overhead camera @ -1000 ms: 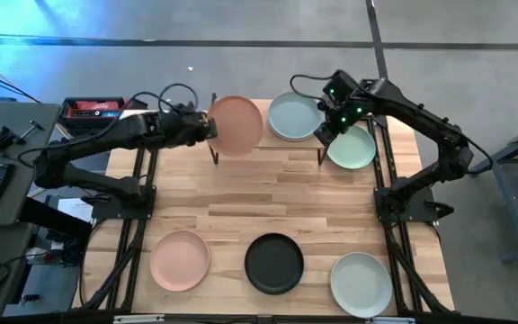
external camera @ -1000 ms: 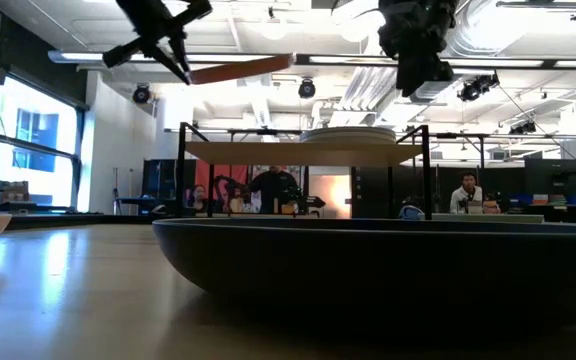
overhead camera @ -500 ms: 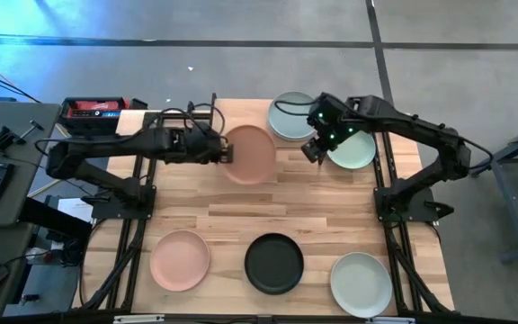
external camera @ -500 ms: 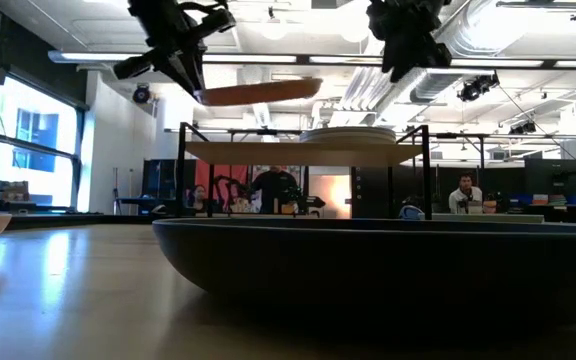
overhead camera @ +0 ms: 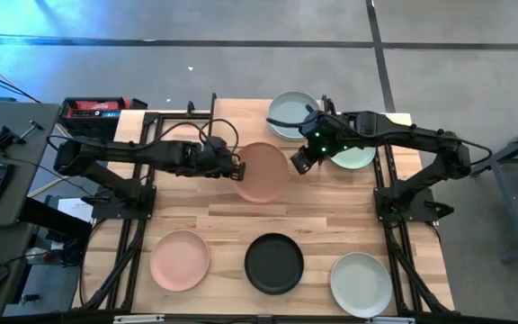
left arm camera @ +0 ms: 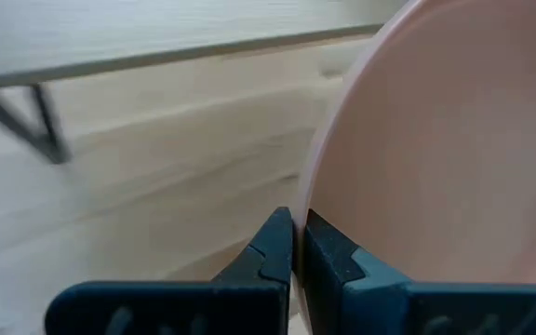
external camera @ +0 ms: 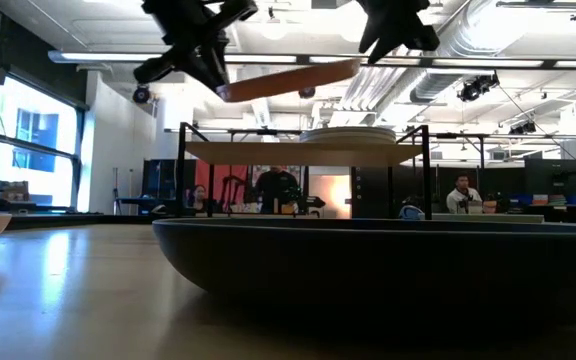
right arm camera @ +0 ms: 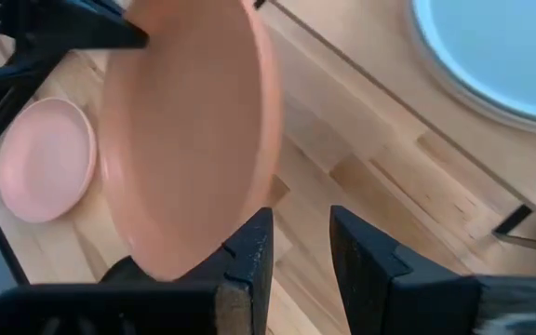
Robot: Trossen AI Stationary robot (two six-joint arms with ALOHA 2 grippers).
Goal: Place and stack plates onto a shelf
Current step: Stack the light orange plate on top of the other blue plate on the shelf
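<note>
A peach plate (overhead camera: 263, 171) hangs in the air near the table's middle, in front of the shelf (external camera: 298, 152), with my left gripper (overhead camera: 238, 170) shut on it. My right gripper (overhead camera: 300, 162) stands open just off this plate's right rim (right arm camera: 266, 177), which lies beside one finger rather than between the two. A grey-blue plate (overhead camera: 292, 115) rests flat on the shelf top, and a pale green plate (overhead camera: 356, 155) on the table just right of the shelf. My left gripper pinches the peach plate's left rim (left arm camera: 303, 200) between its two fingers (left arm camera: 273, 249). The fingers slant down from the table's left. The plate is lifted clear, higher than the shelf top, and tilted with its right side (external camera: 348, 68) up.
Along the table's near edge lie a pink plate (overhead camera: 180, 259), a black plate (overhead camera: 274, 263) and a pale plate (overhead camera: 361, 282). The black plate (external camera: 378, 270) fills the low view's foreground. A red box (overhead camera: 93, 108) sits off the table's far left corner.
My left gripper has carried the peach plate from over the shelf's left part toward the table's near edge and to the right; the plate stays lifted and tilted. My right gripper has swung from over the pale green plate leftward, to the peach plate's right rim.
</note>
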